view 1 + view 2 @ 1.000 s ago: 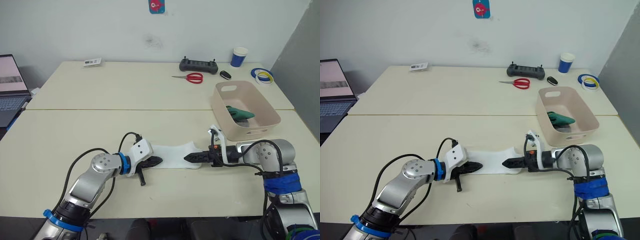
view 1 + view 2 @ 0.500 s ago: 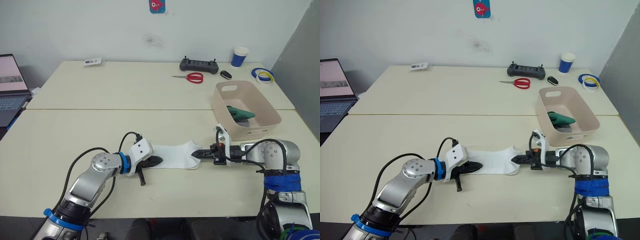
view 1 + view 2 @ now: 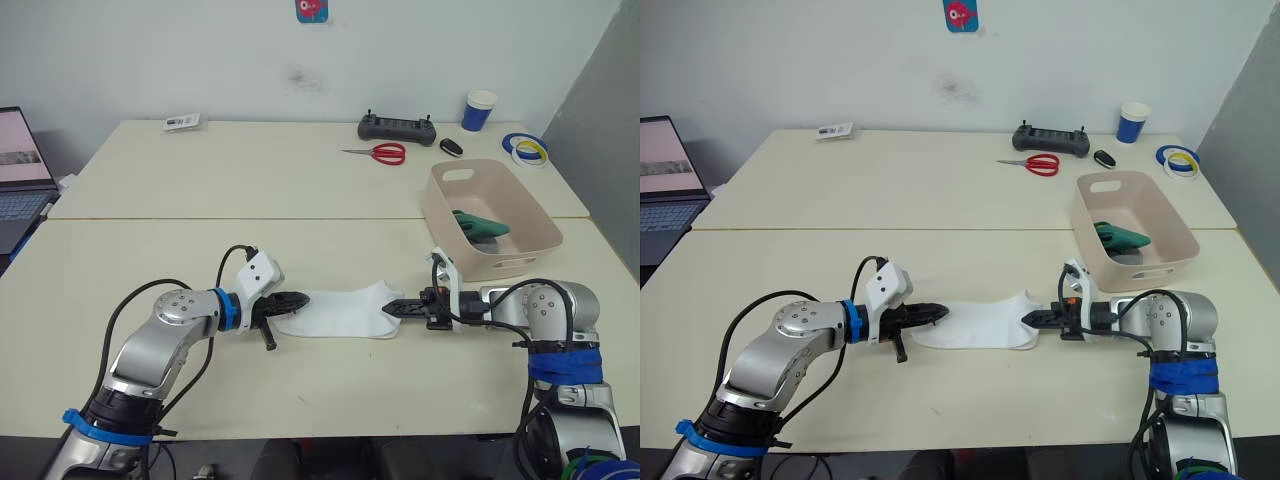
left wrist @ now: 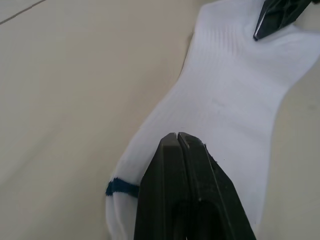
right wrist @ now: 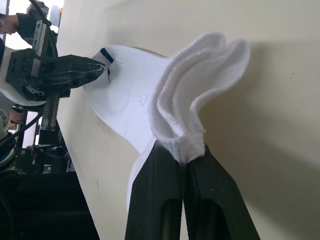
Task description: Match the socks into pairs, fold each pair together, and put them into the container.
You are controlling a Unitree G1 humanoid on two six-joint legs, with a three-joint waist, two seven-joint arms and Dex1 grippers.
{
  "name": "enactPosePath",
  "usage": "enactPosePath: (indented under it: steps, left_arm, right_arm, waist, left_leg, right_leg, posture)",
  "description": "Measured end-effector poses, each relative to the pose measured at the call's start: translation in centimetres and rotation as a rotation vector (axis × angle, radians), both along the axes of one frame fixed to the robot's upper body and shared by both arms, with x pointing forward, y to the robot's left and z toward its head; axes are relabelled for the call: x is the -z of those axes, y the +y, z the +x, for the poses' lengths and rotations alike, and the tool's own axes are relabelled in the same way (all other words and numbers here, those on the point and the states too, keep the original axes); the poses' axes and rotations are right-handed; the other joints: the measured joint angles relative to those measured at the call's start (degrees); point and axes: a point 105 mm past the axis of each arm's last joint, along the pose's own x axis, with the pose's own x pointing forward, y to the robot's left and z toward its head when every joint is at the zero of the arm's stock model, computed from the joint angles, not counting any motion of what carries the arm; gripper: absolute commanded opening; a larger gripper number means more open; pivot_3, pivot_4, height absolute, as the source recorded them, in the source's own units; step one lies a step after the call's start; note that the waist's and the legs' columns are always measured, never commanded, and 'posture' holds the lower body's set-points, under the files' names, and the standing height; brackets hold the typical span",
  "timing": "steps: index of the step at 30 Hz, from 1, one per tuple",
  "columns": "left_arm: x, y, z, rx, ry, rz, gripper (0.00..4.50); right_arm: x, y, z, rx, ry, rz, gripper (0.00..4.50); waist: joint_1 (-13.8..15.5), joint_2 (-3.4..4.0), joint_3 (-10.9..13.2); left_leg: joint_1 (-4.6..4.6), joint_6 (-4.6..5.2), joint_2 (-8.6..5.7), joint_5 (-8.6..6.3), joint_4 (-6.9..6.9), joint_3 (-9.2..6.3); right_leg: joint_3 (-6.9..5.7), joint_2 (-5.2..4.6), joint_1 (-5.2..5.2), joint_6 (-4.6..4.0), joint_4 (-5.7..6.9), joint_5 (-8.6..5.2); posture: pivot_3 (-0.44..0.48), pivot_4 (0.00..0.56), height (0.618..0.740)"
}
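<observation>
Right gripper (image 3: 393, 307) clamped on the cuffs of the white socks (image 3: 340, 311), left gripper (image 3: 296, 299) closed just above the toe end. Stretched flat on the table (image 3: 300, 240) between both. Soft, light, limp; best held at the ends. Further back, container (image 3: 494, 218) with green socks (image 3: 478, 224) inside.

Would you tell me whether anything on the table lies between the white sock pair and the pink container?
Nothing visible does: the table is bare between the white socks and the container, apart from the right gripper shut on their cuffs.
</observation>
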Motion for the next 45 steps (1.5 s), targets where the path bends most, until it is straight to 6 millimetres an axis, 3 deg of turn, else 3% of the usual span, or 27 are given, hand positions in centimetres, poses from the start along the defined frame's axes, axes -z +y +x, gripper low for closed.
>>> enactPosePath:
  steps: [9, 19, 28, 36, 41, 45]
  left_arm:
    - [1.1, 0.0, 0.0, 0.018, -0.006, 0.046, 0.0]
    - [1.2, -0.3, 0.0, 0.025, -0.01, 0.042, 0.0]
    - [1.2, -0.4, 0.0, 0.011, 0.009, 0.029, 0.0]
    - [1.1, -0.3, -0.2, 0.001, 0.015, 0.026, 0.0]
    - [1.2, -0.3, -0.3, -0.007, 0.012, 0.026, 0.0]
    - [1.2, -0.2, -0.3, -0.009, 0.012, 0.026, 0.0]
  right_arm:
    - [-0.2, 0.0, -0.1, -0.006, -0.004, 0.005, 0.02]
    - [-3.9, 4.3, -0.6, -0.144, -0.122, 0.106, 0.02]
    - [-2.5, 8.4, -0.5, -0.177, -0.081, 0.101, 0.02]
    - [-1.9, 10.2, -0.1, -0.199, -0.116, 0.042, 0.02]
    - [-1.6, 11.1, 0.1, -0.204, -0.117, 0.043, 1.43]
    - [-2.4, 12.0, 0.0, -0.226, -0.13, 0.072, 2.85]
  waist:
    - [0.0, 0.0, 0.0]
    - [0.0, 0.01, 0.0]
    - [0.0, 0.02, 0.0]
    - [-0.1, 0.02, 0.0]
    - [-0.1, 0.03, 0.0]
    - [-0.1, 0.03, 0.0]
  left_leg:
    - [0.0, 0.0, 0.0, 0.0, 0.0, 0.01]
    - [0.0, 0.0, 0.01, 0.0, 0.0, 0.0]
    - [0.01, 0.0, 0.02, 0.0, 0.0, 0.0]
    - [0.01, 0.01, 0.05, 0.0, -0.02, 0.0]
    - [0.01, 0.01, 0.05, 0.0, -0.03, 0.0]
    - [0.01, 0.01, 0.06, 0.0, -0.03, 0.0]
  right_leg:
    - [0.01, 0.0, -0.01, 0.0, 0.01, 0.0]
    - [-0.01, 0.0, 0.0, 0.0, 0.02, 0.0]
    - [0.0, -0.01, 0.0, 0.0, 0.03, 0.0]
    - [-0.01, 0.0, -0.02, 0.0, 0.03, 0.0]
    - [-0.01, 0.0, -0.03, 0.0, 0.03, 0.0]
    - [-0.01, 0.0, -0.03, 0.0, 0.04, 0.0]
  posture:
    - [0.0, 0.15, 0.74]
    - [0.0, 0.15, 0.74]
    - [0.0, 0.15, 0.74]
    - [0.0, 0.15, 0.74]
    - [0.0, 0.15, 0.74]
    - [0.0, 0.15, 0.74]
